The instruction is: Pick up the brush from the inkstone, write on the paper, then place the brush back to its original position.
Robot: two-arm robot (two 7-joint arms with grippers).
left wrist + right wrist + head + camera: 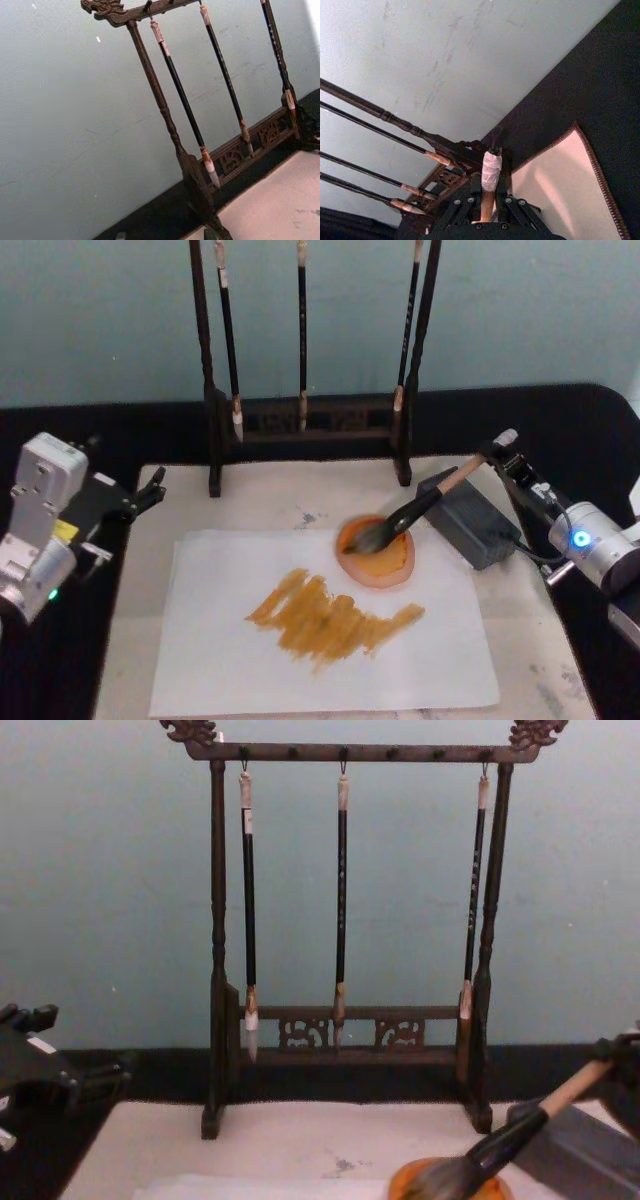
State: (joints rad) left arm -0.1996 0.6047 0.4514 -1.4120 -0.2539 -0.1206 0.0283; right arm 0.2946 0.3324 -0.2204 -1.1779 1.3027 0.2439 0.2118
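The brush [420,505] lies slanted, its bristles resting in the inkstone [400,570] at the paper's [250,660] far right edge. Its handle rises to the far right over a grey box [478,525]. The right gripper [495,455] sits at the handle's upper end. In the right wrist view the handle runs between its jaws, which seem pressed against it just below the white cap. The left gripper [150,492] hangs parked at the mat's [270,500] far left; whether it is spread I cannot tell.

A dark wooden rack [330,430] hung with three thin brushes [301,330] stands beyond the paper.
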